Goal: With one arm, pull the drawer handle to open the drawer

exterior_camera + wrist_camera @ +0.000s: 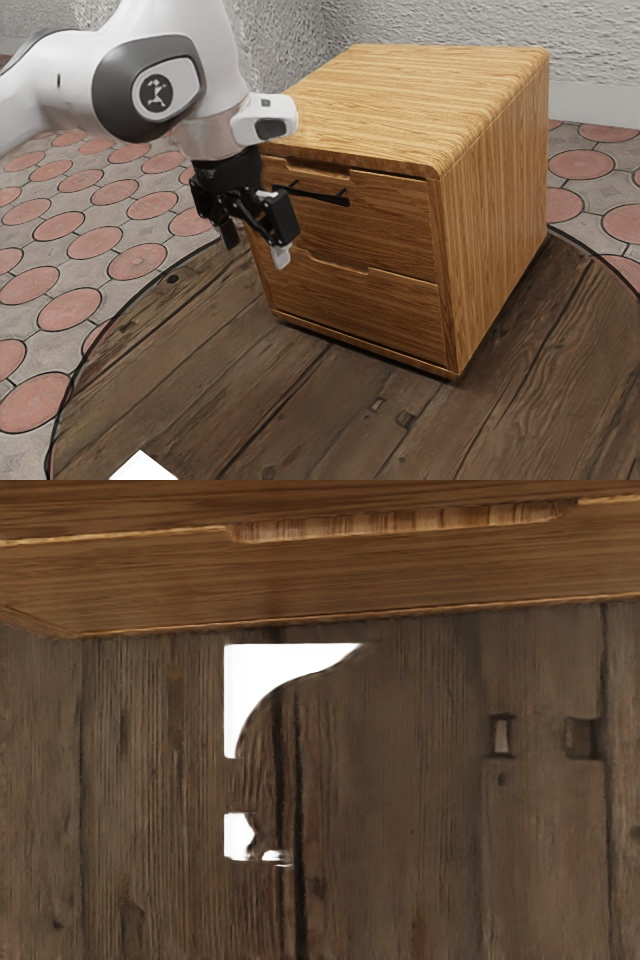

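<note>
- Exterior view, risk: my gripper [256,241] hangs just off the cabinet [420,100] at its front corner, on the exterior view's left. It sits a little below the thin black handle [322,195] and near that bar's end. If I close from here, I judge the fingers would pinch air or clip the bar's tip and slip off when I pull.
- Exterior view, risk: the nearer finger looks very close to the drawer [385,215] face. Pushing forward could jam it into the wood instead of straddling the bar.
- Exterior view, pose: the arm reaches in from the upper left with the wrist bent down and the hand angled toward the cabinet front. The fingers are spread apart with nothing between them. The drawer looks shut, flush with the cabinet.
- Wrist view: the camera looks down along the cabinet front [320,580] onto the table [450,830] planks, so I would be aligning on the bar blind.
</note>
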Available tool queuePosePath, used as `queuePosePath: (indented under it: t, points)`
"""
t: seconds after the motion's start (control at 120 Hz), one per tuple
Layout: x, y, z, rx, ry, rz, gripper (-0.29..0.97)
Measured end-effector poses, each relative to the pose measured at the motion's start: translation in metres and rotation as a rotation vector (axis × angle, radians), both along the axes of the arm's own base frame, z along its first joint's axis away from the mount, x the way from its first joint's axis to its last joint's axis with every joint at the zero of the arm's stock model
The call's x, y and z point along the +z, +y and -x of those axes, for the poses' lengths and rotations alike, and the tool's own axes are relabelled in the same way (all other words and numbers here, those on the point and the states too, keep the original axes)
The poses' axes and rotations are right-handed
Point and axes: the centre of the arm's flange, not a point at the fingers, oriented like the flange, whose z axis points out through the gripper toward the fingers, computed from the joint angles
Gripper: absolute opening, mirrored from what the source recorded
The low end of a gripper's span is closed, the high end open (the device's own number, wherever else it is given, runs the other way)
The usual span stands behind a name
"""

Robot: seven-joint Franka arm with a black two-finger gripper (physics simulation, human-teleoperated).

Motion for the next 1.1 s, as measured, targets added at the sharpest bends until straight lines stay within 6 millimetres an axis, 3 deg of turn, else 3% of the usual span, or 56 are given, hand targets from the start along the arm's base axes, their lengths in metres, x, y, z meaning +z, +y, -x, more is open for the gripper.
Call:
queuePosePath:
  t: [0.217, 0.333, 0.408, 0.475, 0.558, 0.667, 0.767, 0.9, 1.1]
  points:
    - [-0.002, 0.038, 0.002, 0.062, 0.013, 0.036, 0.68]
    - [0.100, 0.064, 0.051, 0.177, -0.169, 0.016, 0.68]
    - [0.118, 0.031, 0.060, 0.289, -0.195, 0.034, 0.68]
    - [0.112, 0.007, 0.055, 0.417, -0.178, 0.052, 0.68]
    - [0.094, -0.006, 0.043, 0.583, -0.138, 0.064, 0.68]
    - [0.094, -0.018, 0.042, 0.766, -0.127, 0.099, 0.68]
    - [0.086, -0.019, 0.043, 0.923, -0.115, 0.129, 0.68]
    - [0.054, -0.020, 0.050, 1.100, -0.143, 0.164, 0.68]
    - [0.056, -0.021, 0.049, 1.292, -0.245, 0.268, 0.68]
